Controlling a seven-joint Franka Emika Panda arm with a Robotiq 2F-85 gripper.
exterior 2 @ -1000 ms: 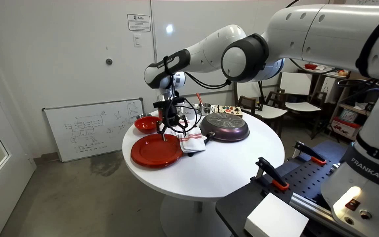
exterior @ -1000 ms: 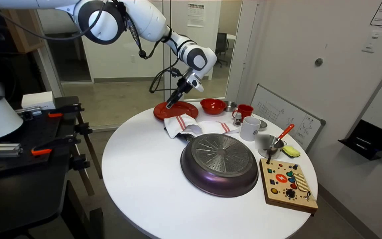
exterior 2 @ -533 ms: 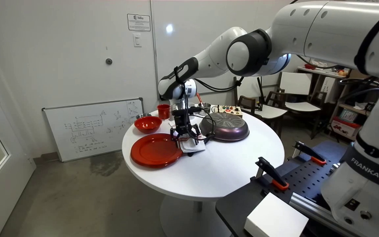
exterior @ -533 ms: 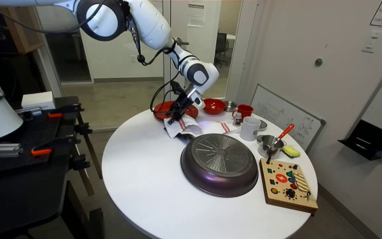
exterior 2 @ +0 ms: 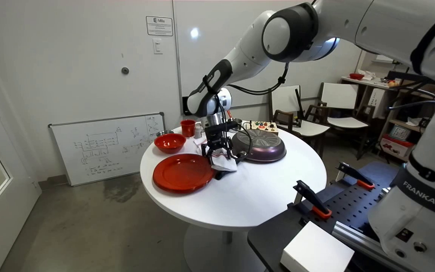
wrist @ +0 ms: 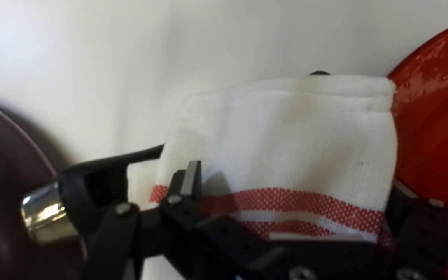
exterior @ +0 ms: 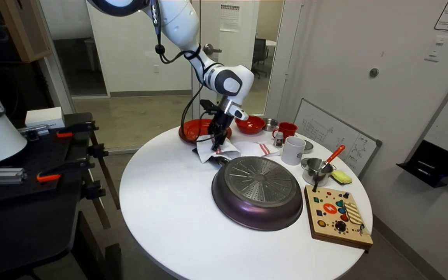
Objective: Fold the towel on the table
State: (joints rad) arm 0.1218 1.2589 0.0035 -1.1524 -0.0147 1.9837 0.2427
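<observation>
1. Lower than a second ago, the black two-fingered pincer (wrist: 296, 179) has come down from over the edge of the round red plate (exterior 2: 181, 173) to the white, red-striped cloth towel (wrist: 305, 132); the plate has shifted slightly toward the pan, and the towel's end there has changed shape.
2. Spread wide, the pincer has its fingers (wrist: 180, 186) on either side of the towel's striped part — whether they touch cloth cannot be told.
3. Towel: on the large, round, white-topped bench (exterior: 169, 217), between the plate and the upturned dark purple frying pan (exterior: 261, 194), one corner at the plate's rim.
4. Readable: "FRANKA EMI", cut off, on the white robot base (exterior 2: 410, 226); "Mila" on the framed wall sign (exterior 2: 159, 25), its finer lines too small. The mark on the white mug (exterior: 292, 151) and the handwriting on the white framed board (exterior 2: 108, 147) are illegible.
5. Around: red bowl (exterior: 250, 130), small steel bowl (exterior: 270, 124), red mug (exterior: 289, 130), small shaker (exterior: 278, 140), steel pot (exterior: 310, 177) with a red-handled utensil (exterior: 335, 154), yellow sponge (exterior: 340, 177), wooden button panel (exterior: 331, 217) with a lightning-bolt disc (exterior: 329, 209).
6. In the way: the pan's black handle (wrist: 95, 179) runs under the towel — its tip peeks out — and black cables (exterior 2: 257, 92) loop before the pan.
</observation>
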